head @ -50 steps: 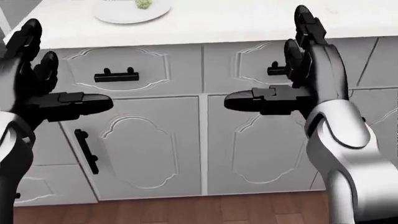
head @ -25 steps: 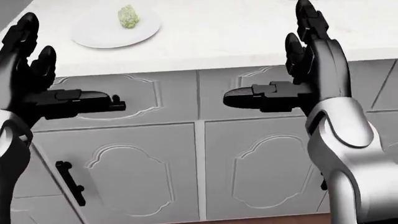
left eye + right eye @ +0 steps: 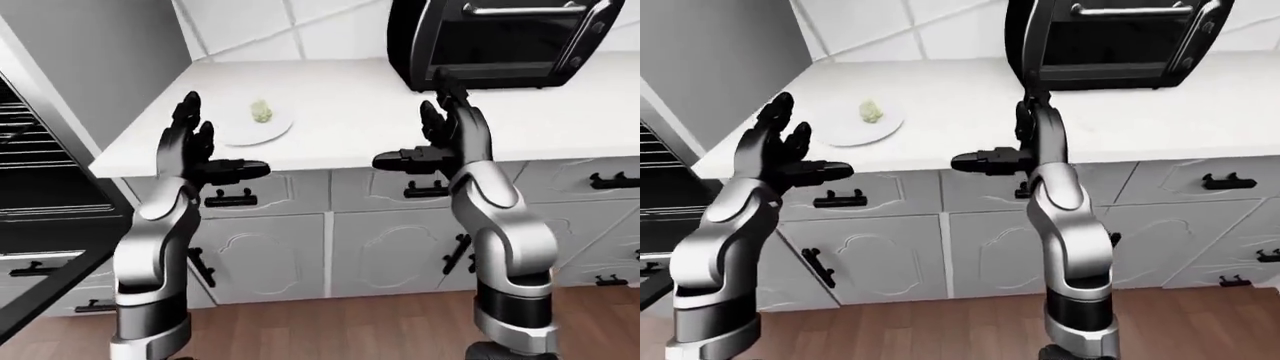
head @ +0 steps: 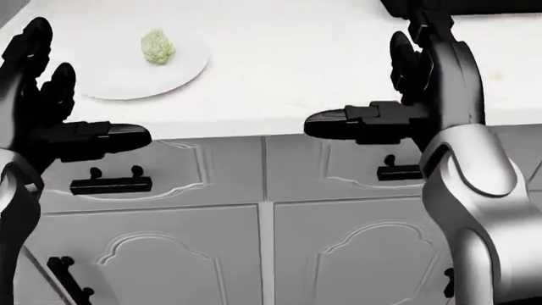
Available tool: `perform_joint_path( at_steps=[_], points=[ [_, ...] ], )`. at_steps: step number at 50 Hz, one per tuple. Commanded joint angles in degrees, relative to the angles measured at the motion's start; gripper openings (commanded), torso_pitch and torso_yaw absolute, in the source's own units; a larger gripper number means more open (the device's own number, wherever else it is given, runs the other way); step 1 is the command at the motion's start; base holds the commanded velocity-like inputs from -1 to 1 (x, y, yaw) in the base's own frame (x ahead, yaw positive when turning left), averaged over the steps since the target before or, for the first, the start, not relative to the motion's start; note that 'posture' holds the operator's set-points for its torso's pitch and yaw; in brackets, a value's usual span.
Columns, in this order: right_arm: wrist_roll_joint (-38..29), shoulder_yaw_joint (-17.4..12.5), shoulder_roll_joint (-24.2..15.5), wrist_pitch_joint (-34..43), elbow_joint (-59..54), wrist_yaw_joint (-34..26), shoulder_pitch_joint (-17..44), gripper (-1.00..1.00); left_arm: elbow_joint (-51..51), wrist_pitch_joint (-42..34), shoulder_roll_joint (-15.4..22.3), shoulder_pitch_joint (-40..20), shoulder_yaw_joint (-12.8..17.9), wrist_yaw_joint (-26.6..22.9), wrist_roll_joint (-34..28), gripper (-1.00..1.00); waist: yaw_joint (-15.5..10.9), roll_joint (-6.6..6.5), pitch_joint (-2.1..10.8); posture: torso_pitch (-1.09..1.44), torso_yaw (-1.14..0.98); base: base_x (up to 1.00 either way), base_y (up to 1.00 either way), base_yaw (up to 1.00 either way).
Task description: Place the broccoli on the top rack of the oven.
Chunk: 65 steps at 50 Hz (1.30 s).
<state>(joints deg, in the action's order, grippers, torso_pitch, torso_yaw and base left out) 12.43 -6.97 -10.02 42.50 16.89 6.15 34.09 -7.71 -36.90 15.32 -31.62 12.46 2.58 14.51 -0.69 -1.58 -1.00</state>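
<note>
The broccoli (image 4: 157, 46) sat on a white plate (image 4: 127, 82), far left on the desk (image 4: 288, 70), and nothing was touching it. Both hands hung near the desk's edge, empty. The left hand (image 4: 53, 105) was spread wide, fingers up and thumb out, just this side of the plate. The right hand (image 4: 398, 95) was just as wide, well off to the right of the broccoli.

By my read that floret would be light and a little springy, with a crumbly crown and a firmer stalk, so a gentle pinch low around the body looked safest; squeeze the top and bits could break off. It looked short and stubby, standing slightly taller than wide, its long axis roughly upright, crown up; the stalk end was too small to make out. The open oven (image 3: 40, 187) with its racks (image 3: 20, 142) waited at the left.
</note>
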Motion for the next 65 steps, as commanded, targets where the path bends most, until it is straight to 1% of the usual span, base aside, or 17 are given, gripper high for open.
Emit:
perform_joint_path(
  at_steps=[1,5,7,10,19,23,25,26,29,37,39,42,47,50,51,53,65],
  points=[
    [-0.40,-1.43,-0.85,-1.61,1.78,0.39,1.46,1.00,-2.87,1.52,0.22,-2.28,-0.50,-0.31,0.54,1.00,0.57,-0.59,1.26,0.00,0.00,0.12,0.00,0.00],
    [-0.42,-1.40,-0.88,-1.94,1.55,0.27,1.39,1.00,-2.55,1.89,0.22,-2.22,-0.48,-0.33,0.51,1.00,-0.02,1.91,0.39,0.00,0.00,0.15,0.00,0.00],
    [-0.28,-1.48,-0.91,-1.34,2.11,0.40,1.55,1.00,-2.34,2.03,0.17,-2.32,-0.58,-0.34,0.51,1.00,-0.20,4.62,0.87,0.00,0.00,0.16,0.00,0.00],
    [-0.47,-1.29,-0.82,-1.78,1.76,0.40,1.48,1.00,-2.11,2.19,0.18,-2.34,-0.60,-0.41,0.47,1.00,0.21,4.51,0.01,0.00,0.00,0.16,0.00,0.00],
    [-1.00,-1.27,-0.71,-1.56,2.00,0.39,1.41,1.00,-2.38,1.81,0.08,-2.38,-0.79,-0.36,0.31,1.00,0.85,2.45,0.06,0.00,0.00,0.16,0.17,0.00],
    [-1.05,-1.22,-0.69,-1.67,1.88,0.35,1.53,1.00,-1.63,2.46,0.04,-2.37,-0.73,-0.54,0.20,1.00,1.51,-0.81,0.46,0.00,0.00,0.17,0.29,0.00],
    [-1.15,-1.23,-0.68,-1.95,1.73,0.38,1.48,1.00,-1.75,2.41,0.02,-2.32,-0.75,-0.52,0.22,1.00,1.79,-4.69,1.53,0.00,0.00,0.16,0.29,0.00],
    [-1.08,-1.22,-0.70,-1.65,2.07,0.37,1.50,1.00,-1.83,2.39,0.03,-2.35,-0.77,-0.54,0.23,1.00,1.45,-2.95,1.40,0.00,0.00,0.16,0.30,0.00],
    [-1.09,-1.14,-0.65,-1.58,2.23,0.35,1.40,1.00,-1.96,2.31,0.02,-2.24,-0.79,-0.54,0.19,1.00,1.12,-2.33,0.39,0.00,0.00,0.17,0.30,0.00],
    [-1.02,-1.14,-0.53,-1.40,2.32,0.41,1.55,1.00,-2.09,1.91,0.14,-2.54,-0.65,-0.53,0.34,1.00,0.15,4.63,0.04,0.00,0.00,0.17,0.39,0.00],
    [-1.05,-1.18,-0.55,-1.86,1.88,0.32,1.49,1.00,-1.86,2.11,0.11,-2.55,-0.77,-0.56,0.26,1.00,0.79,3.47,0.17,0.00,0.00,0.17,0.39,0.00],
    [-1.07,-1.08,-0.42,-2.38,1.75,0.27,1.29,1.00,-2.04,2.00,0.06,-2.55,-0.77,-0.43,0.21,1.00,1.01,4.40,0.95,0.00,0.00,0.16,0.36,0.00],
    [-1.09,-1.18,-0.40,-2.44,1.79,0.50,1.32,1.00,-2.25,1.97,-0.03,-2.62,-0.92,-0.39,0.08,1.00,1.62,1.39,-0.10,0.00,0.00,0.16,0.35,0.00],
    [-1.04,-1.22,-0.55,-2.59,1.63,0.37,1.31,1.00,-1.97,2.33,-0.05,-2.35,-1.00,-0.54,-0.19,1.00,1.73,-4.70,1.29,0.00,0.00,0.17,0.33,0.00],
    [-1.02,-1.18,-0.61,-1.88,2.10,0.51,1.35,1.00,-2.02,2.21,-0.04,-2.44,-0.94,-0.56,-0.17,1.00,1.46,-2.95,1.36,0.00,0.00,0.16,0.11,0.00],
    [-1.08,-1.11,-0.59,-1.68,2.19,0.50,1.28,1.00,-2.20,1.97,0.01,-2.46,-0.87,-0.50,-0.20,1.00,1.23,-3.77,0.48,0.00,0.00,0.16,0.00,0.00],
    [-1.16,-0.99,-0.34,-2.37,1.23,0.15,1.24,1.00,-2.04,2.03,-0.17,-2.52,-1.01,-0.70,-0.36,1.00,-0.04,0.85,-0.35,0.00,0.00,0.08,0.00,0.00]
  ],
)
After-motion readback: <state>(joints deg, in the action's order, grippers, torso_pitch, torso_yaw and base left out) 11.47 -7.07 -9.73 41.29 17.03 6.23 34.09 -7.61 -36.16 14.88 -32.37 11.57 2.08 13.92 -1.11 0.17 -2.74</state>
